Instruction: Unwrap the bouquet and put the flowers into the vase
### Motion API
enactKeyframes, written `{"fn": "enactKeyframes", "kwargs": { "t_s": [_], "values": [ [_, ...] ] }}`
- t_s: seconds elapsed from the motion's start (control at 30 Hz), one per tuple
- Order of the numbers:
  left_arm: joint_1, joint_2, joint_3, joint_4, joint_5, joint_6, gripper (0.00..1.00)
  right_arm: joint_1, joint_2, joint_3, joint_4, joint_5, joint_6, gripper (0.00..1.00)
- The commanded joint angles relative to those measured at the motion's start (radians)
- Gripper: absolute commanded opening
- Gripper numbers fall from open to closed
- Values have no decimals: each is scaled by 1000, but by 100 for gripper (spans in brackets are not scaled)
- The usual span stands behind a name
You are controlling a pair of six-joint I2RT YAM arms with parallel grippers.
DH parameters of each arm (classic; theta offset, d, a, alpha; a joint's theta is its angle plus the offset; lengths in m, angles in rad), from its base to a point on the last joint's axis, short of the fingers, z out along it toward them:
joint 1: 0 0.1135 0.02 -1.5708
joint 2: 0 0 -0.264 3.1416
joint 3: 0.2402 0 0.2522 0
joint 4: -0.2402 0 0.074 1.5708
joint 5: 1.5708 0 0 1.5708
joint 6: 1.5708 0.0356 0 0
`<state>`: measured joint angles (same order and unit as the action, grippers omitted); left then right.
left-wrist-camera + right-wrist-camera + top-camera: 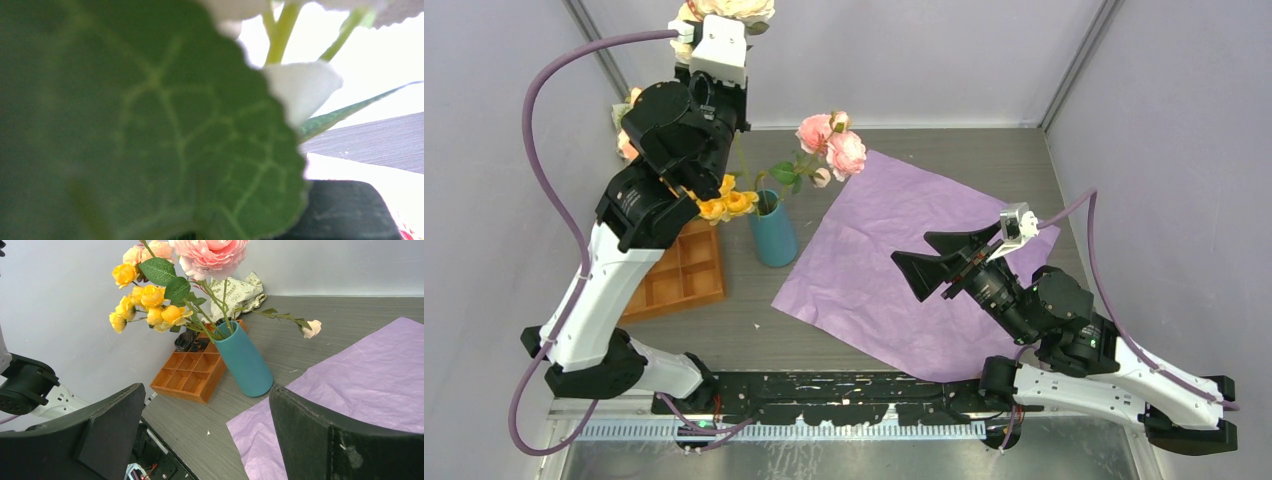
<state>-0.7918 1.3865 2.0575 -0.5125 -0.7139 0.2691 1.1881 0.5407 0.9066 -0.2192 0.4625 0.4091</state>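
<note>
Grey tabletop bears the vase; right hand gapes empty; a leaf hides the left hand's grip.

Flowers upright — in teal vase.

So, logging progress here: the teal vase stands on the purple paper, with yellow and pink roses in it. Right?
Not quite: the vase stands on the bare table beside the paper, not on it, as the right wrist view shows. Yellow roses and pink roses are in it.
</note>
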Motion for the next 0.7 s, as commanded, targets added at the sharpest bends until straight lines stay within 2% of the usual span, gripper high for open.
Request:
{"fn": "enactKeyframes", "kwargs": {
  "t_s": [0.0,0.43,0.67],
  "values": [
    [-3,-34,19,83,14,-15,3,1,-14,9,21,14,-10,100],
    [-3,-37,24,102,15,-3,4,1,-19,5,15,17,-6,99],
    [-3,-59,-75,148,-21,14,3,-1,-12,-1,21,17,-1,100]
  ]
}}
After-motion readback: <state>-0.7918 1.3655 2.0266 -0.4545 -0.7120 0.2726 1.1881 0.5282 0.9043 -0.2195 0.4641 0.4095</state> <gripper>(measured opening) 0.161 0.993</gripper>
